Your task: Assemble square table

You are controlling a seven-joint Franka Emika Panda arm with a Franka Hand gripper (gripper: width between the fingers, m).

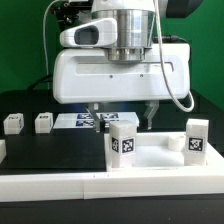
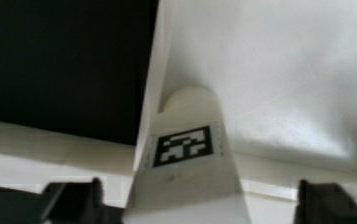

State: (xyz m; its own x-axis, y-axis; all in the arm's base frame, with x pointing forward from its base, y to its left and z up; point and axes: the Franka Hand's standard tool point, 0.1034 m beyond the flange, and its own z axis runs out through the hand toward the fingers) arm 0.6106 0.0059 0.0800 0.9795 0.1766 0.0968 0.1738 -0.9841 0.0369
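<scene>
Claw is hanging open, gripping nothing, fingers straddling the upright leg with gaps showing both sides. Leg is standing at the corner of the square table slab, long axis vertical, running between the fingers. Closing straight in looks sufficient.

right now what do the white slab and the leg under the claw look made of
Slab: probably white plastic, smooth with a soft sheen and a moulded-looking raised rim.
Leg: likely the same white plastic, matte and blocky with rounded edges.
Tag on the leg: looks like a printed black-and-white sticker, though it is too blurred to be sure.
</scene>
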